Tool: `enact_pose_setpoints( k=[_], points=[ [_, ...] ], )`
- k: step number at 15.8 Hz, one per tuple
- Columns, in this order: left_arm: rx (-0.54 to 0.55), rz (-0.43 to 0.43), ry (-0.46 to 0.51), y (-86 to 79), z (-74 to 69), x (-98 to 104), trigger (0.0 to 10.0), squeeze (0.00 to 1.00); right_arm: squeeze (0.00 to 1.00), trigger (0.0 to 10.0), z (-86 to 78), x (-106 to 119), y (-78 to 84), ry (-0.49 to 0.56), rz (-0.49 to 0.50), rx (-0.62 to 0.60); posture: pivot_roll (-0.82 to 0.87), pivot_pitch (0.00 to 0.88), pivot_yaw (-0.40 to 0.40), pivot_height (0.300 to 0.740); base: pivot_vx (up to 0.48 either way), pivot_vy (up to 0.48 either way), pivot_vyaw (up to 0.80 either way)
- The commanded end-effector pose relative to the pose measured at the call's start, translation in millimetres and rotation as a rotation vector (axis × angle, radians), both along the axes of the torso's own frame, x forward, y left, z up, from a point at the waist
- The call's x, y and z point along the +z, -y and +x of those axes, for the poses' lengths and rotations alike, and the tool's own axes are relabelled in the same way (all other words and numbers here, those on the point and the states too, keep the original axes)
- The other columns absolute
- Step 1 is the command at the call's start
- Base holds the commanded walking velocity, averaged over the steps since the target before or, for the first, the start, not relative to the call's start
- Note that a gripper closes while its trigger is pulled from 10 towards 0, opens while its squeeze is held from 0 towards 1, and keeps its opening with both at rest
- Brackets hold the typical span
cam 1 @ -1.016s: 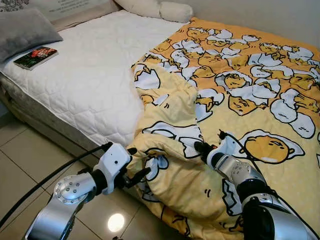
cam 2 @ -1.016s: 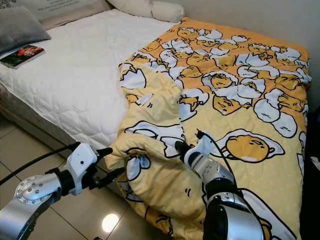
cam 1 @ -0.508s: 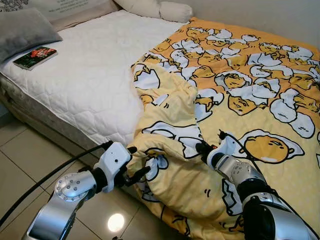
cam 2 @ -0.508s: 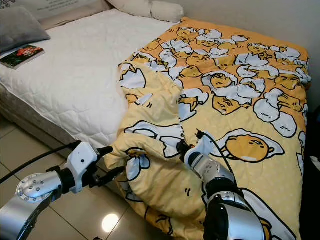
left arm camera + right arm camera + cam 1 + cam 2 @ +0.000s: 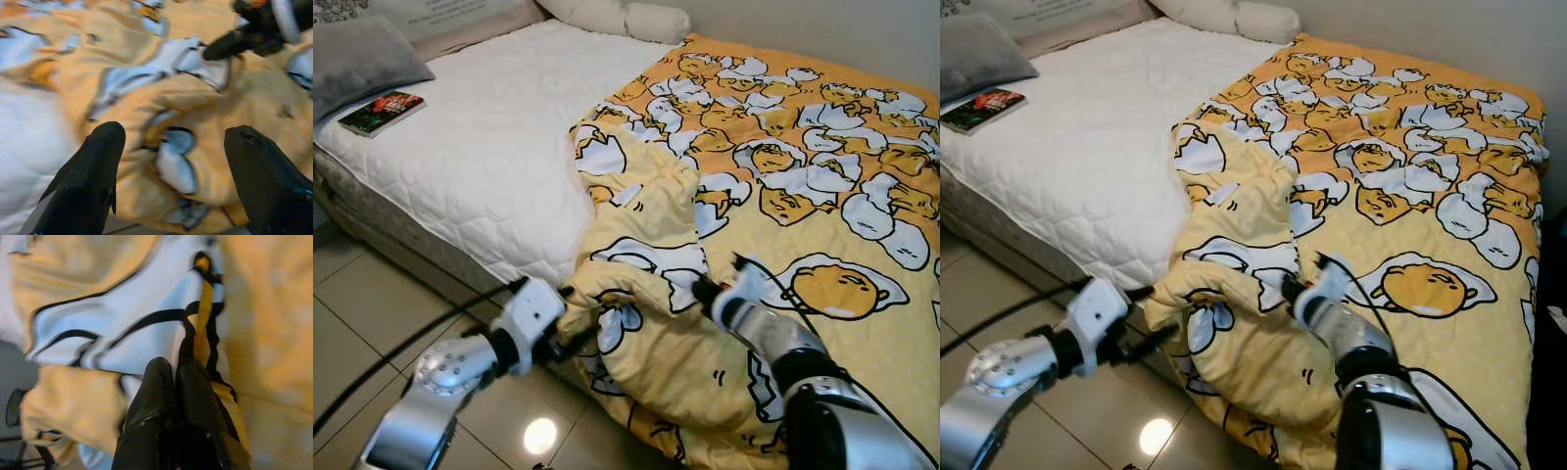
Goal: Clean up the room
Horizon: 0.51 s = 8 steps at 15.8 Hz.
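Head views: bed (image 5: 460,166) w/ white quilted mattress fills upper left and centre of frame; tiled floor (image 5: 352,304) at lower left. Yellow blanket (image 5: 783,196) w/ cartoon egg print covers right half of bed, from upper right down to lower centre. Its near edge is bunched into a thick fold at lower centre, spilling over the bed's side toward the floor.

Left hand (image 5: 576,318), lower left of centre: black fingers spread wide, one above and one below the bunched corner of blanket; not closed on it. Left wrist view: both fingers (image 5: 88,171) apart w/ the fold lying between them, fabric blurred. The other arm's black fingertip also shows at upper right of that view.

Right hand (image 5: 697,290), lower centre-right: fingers pressed together, pinching the blanket at a white-and-black egg patch just right of the fold. Right wrist view: the two fingers (image 5: 156,401) side by side, closed, w/ cloth gathered at the tips.

Book (image 5: 382,112) w/ dark red cover lies flat near mattress edge, upper left. Grey pillow (image 5: 367,59) just above it, top left corner. White pillow (image 5: 626,18) at top centre, against the wall, just beyond the blanket's far edge.
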<state>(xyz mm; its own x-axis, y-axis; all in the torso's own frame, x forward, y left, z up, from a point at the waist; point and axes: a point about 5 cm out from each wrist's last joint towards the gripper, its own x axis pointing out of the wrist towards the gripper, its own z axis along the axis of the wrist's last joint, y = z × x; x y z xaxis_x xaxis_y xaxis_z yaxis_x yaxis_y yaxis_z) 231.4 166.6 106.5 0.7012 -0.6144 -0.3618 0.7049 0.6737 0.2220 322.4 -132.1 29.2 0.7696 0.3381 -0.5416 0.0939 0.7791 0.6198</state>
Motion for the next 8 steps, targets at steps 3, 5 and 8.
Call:
enact_pose_setpoints(
  k=[3,5,8],
  points=[
    [0.128,-0.016,0.120,-24.2,18.7,29,10.0,0.00,0.00,0.0,21.4,46,-54.8,0.193,-0.027,0.233,-0.01,0.000,-0.018,0.740,0.000,0.000,0.00],
    [0.209,-0.025,0.193,-38.3,27.3,45,10.0,0.00,0.00,0.0,22.3,76,-98.4,0.323,-0.004,0.406,0.00,0.000,-0.020,0.740,0.000,0.000,0.00],
    [0.366,-0.117,0.308,-64.3,34.5,77,10.0,0.00,0.00,0.0,-3.1,125,-155.3,0.508,0.224,0.717,0.03,0.000,-0.031,0.740,0.000,0.000,0.00]
  ],
)
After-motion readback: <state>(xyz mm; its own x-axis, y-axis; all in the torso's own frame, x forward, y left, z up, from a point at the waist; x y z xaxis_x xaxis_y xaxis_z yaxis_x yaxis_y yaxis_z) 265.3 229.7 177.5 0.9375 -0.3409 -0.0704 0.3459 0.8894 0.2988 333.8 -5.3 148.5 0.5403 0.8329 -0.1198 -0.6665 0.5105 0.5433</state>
